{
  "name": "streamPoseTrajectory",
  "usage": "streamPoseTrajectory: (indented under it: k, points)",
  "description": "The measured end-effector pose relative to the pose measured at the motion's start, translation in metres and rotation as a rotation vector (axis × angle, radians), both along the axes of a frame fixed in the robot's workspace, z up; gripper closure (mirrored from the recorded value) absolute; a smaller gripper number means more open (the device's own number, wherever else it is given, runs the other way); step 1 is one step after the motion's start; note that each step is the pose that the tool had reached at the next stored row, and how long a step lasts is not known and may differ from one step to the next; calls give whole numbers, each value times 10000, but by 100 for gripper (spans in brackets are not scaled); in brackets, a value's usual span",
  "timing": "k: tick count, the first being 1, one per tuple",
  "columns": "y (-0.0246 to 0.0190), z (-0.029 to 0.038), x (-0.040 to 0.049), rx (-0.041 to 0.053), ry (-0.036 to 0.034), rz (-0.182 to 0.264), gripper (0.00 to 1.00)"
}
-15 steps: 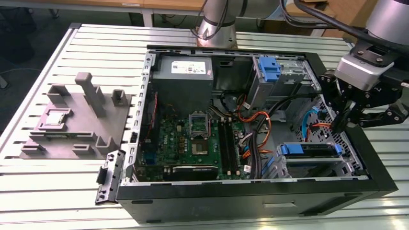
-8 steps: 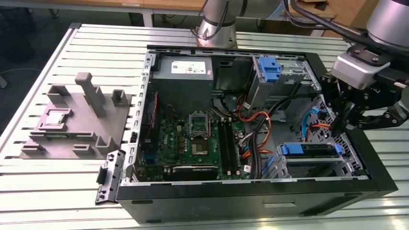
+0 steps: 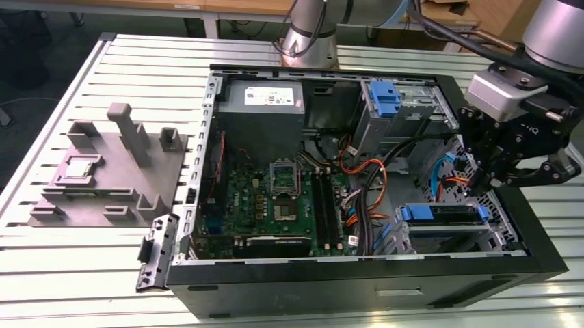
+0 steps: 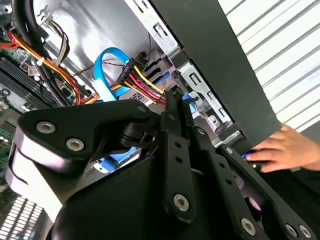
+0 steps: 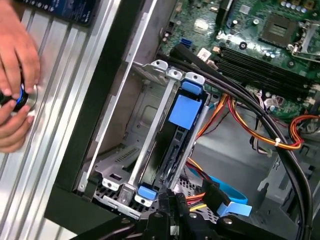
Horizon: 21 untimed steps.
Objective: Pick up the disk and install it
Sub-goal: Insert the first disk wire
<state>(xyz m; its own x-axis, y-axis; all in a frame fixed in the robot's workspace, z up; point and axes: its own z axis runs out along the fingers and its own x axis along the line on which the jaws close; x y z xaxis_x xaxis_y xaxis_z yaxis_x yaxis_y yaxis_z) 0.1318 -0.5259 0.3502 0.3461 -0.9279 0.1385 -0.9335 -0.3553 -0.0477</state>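
The disk (image 3: 444,213) sits in the metal drive cage (image 3: 456,236) at the front corner of the open computer case, on the exterior view's right, its blue rails showing. In the first wrist view the disk (image 5: 172,145) stands edge-on between the cage's metal walls, under a blue tab. My gripper (image 3: 482,179) hangs just above and behind the cage, beside the bundle of red, yellow and orange cables. Its black fingers (image 4: 176,130) lie close together, nearly shut, most likely with something thin between them. In the first wrist view the gripper (image 5: 172,199) hovers right over the cage's end.
A motherboard (image 3: 273,205), a grey power-supply box (image 3: 264,99) and a blue latch piece (image 3: 388,102) fill the case. Loose cables (image 5: 250,125) run beside the cage. A person's hand (image 5: 15,75) rests on a round button on the slatted table outside the case. A grey fixture (image 3: 109,171) stands on the exterior view's left.
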Motion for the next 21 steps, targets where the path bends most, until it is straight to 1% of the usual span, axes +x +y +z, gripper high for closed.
streamPoseTrajectory:
  k: [7,17,19,21]
  points:
    - [0,-14,0,0,46,-919,83]
    - [5,-32,1,2,51,-1605,83]
    - [6,-39,1,1,51,-1828,83]
    - [6,-49,1,3,52,-2151,83]
